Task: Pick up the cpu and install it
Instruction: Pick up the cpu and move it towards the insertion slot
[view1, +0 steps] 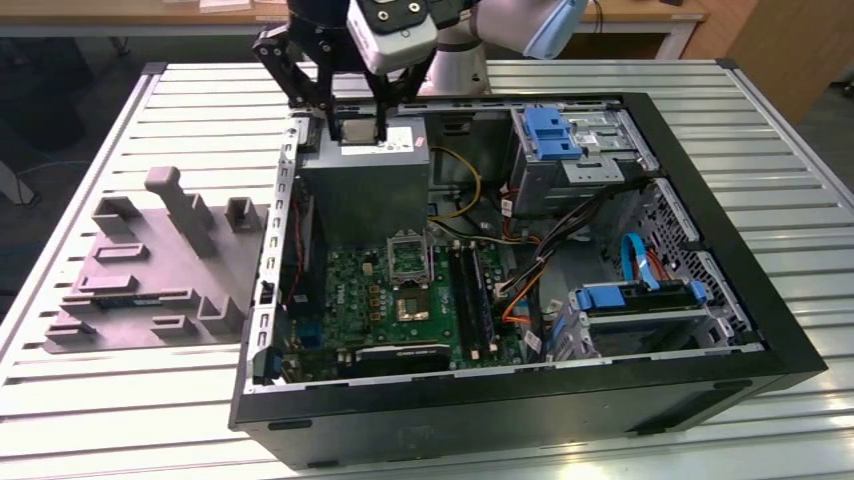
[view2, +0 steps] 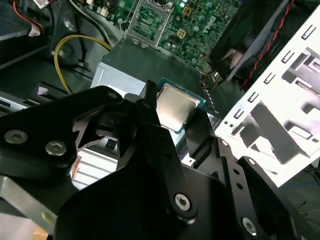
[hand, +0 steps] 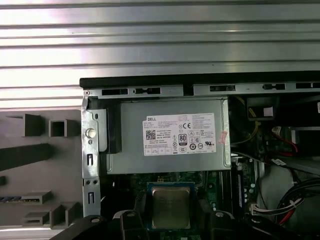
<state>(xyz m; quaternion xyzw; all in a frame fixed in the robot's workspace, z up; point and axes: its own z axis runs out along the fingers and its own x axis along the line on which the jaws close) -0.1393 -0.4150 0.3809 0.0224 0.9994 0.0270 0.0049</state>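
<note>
— Exterior view first: your arm (view1: 507, 25) is reaching down over the far end of the open computer case (view1: 534, 415). Your jaws are pinching the cpu (view1: 358, 130) between them, directly over the big grey power supply box (view1: 363, 190).

— Agreed. In the second wrist view the cpu (view2: 175, 106) is showing its pale metal top, tilted a little, with a thin green edge around it. Your black fingers (view2: 150, 130) are pressing on two opposite sides of it.

— Is it resting on the box or hanging clear of it?

— That I cannot tell; in the exterior view the chip is simply sitting over the grey lid. In the first wrist view you are looking straight down on the cpu (hand: 170, 205), and the box with its white label (hand: 175, 135) is lying just beyond it.

— And the socket frame (view1: 407, 255)?

— It is lying on the green motherboard (view1: 400, 300), just past the other end of the box and apart from the chip you are holding. The second wrist view is catching the same frame (view2: 150, 20), its dark centre facing up, with a yellow cable (view2: 75, 45) looping beside the box.

— Anything around the case?

— The case is lying on its side on the slatted metal counter (view1: 134, 400). A grey moulded fixture block (view1: 147, 260) is sitting on the counter just beside the case, on the exterior view's left. Inside, blue drive brackets (view1: 547, 130) are showing toward the exterior view's right.
</note>
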